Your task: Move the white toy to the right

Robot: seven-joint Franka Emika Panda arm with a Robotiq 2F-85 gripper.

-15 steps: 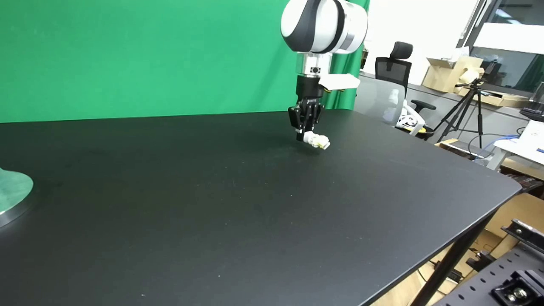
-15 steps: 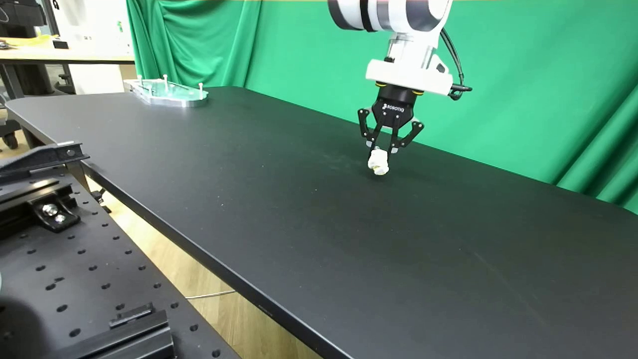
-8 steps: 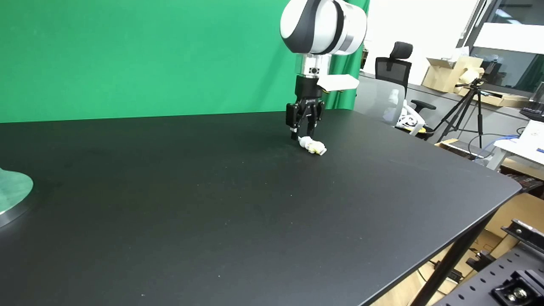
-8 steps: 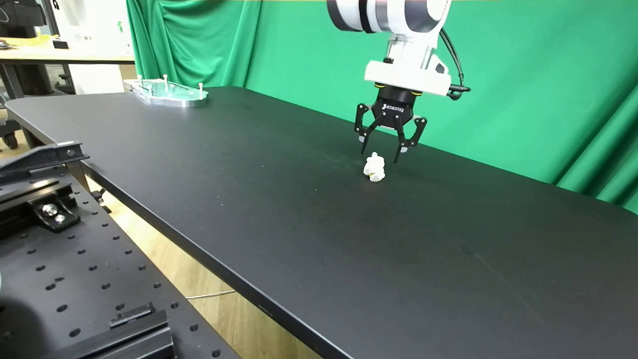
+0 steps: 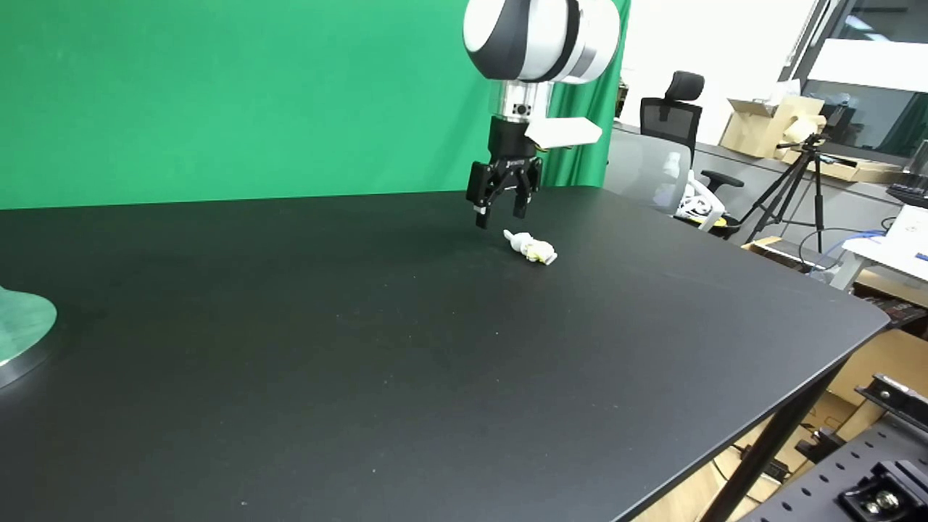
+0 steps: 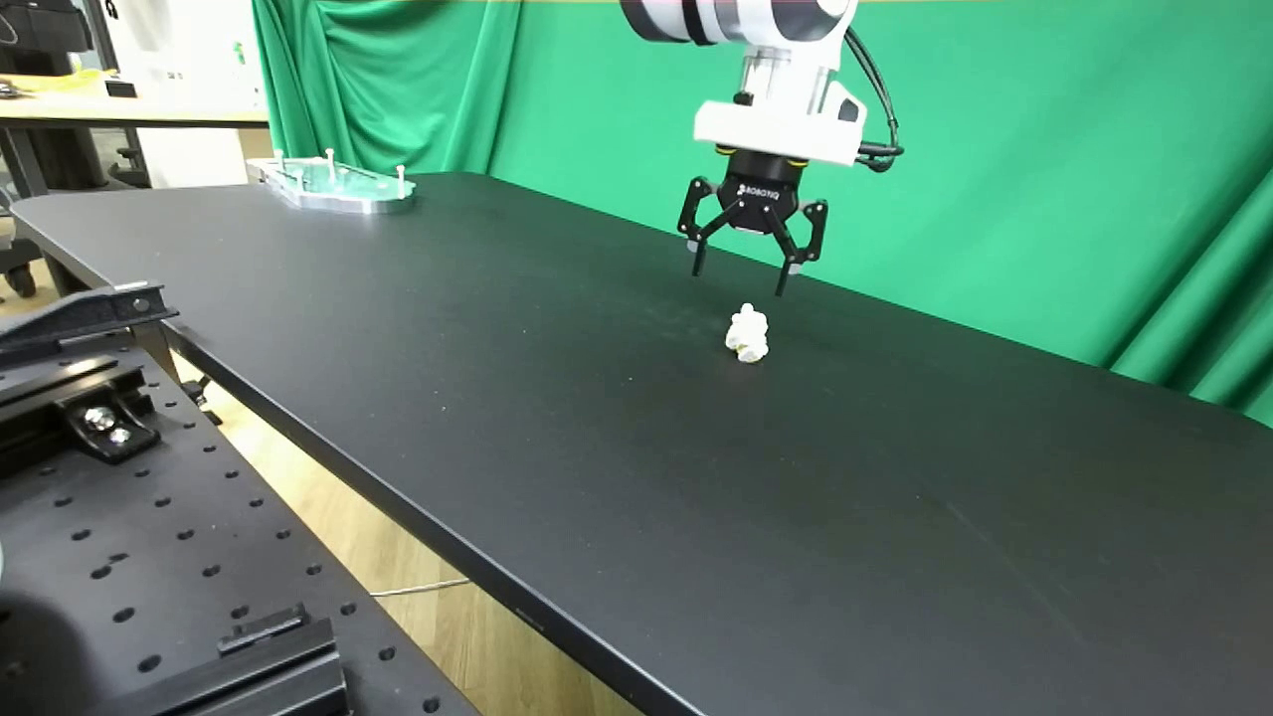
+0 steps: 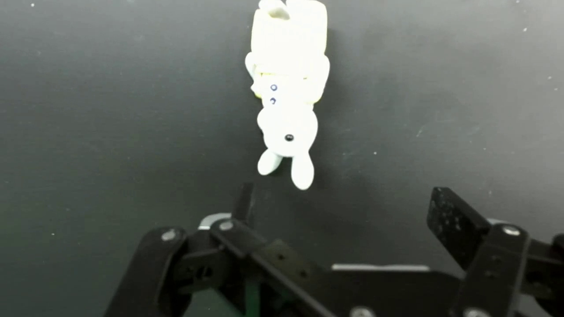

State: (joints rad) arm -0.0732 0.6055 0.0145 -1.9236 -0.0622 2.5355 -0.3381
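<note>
Sitting well left of the white toy in an exterior view: some greenish round-edged thing. Tool hangs up and left of the toy, clear of it, jaws spread apart. Toy's lying on the table, tripod way off to its right.

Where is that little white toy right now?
In the wrist view, the white toy lies on the dark table at top centre, apart from the open pincer at the bottom.
</note>
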